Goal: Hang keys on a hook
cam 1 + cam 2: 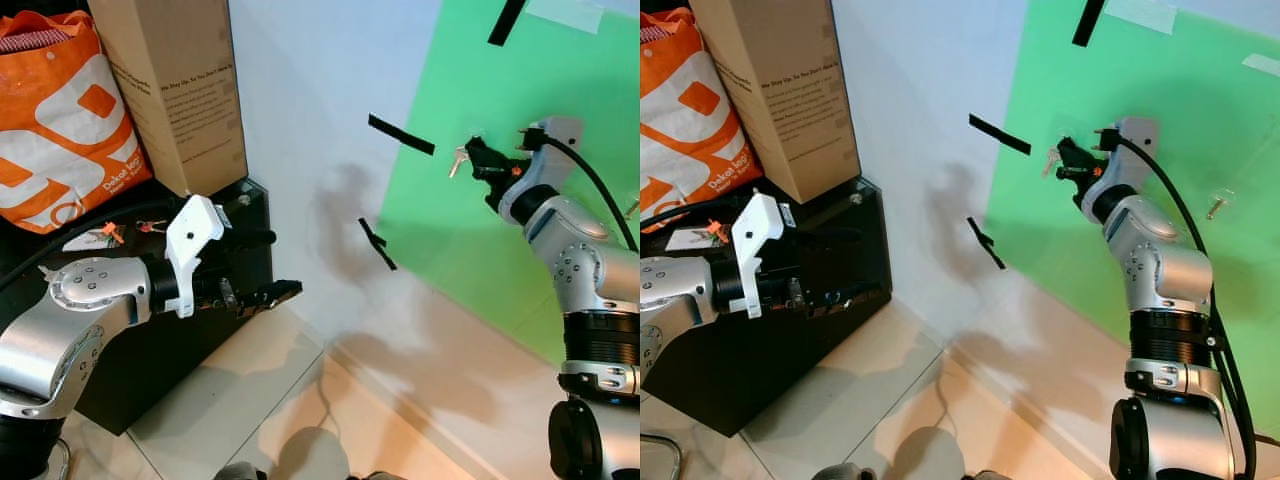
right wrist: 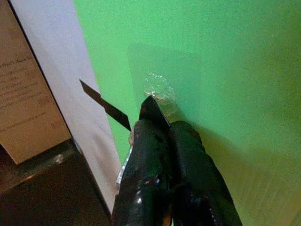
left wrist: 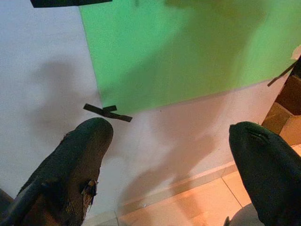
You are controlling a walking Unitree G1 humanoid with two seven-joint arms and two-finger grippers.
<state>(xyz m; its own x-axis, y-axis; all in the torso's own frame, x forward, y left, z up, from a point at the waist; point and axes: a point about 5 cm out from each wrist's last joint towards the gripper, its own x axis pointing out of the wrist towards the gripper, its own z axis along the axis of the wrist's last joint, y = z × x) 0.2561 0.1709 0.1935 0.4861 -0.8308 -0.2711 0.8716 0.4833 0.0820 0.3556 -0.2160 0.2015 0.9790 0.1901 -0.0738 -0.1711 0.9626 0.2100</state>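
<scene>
Keys [image 1: 458,160] pinched in right claw [image 1: 478,152], at hook [image 2: 159,89].

Matt green sheet [image 1: 500,180], seemingly clear plastic hook [image 2: 159,89]

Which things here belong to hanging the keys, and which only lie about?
For the job: small silver keys; right gripper; clear plastic hook; green wall sheet.

Lying about: orange shopping bag; brown cardboard box; black cabinet; left gripper.
</scene>
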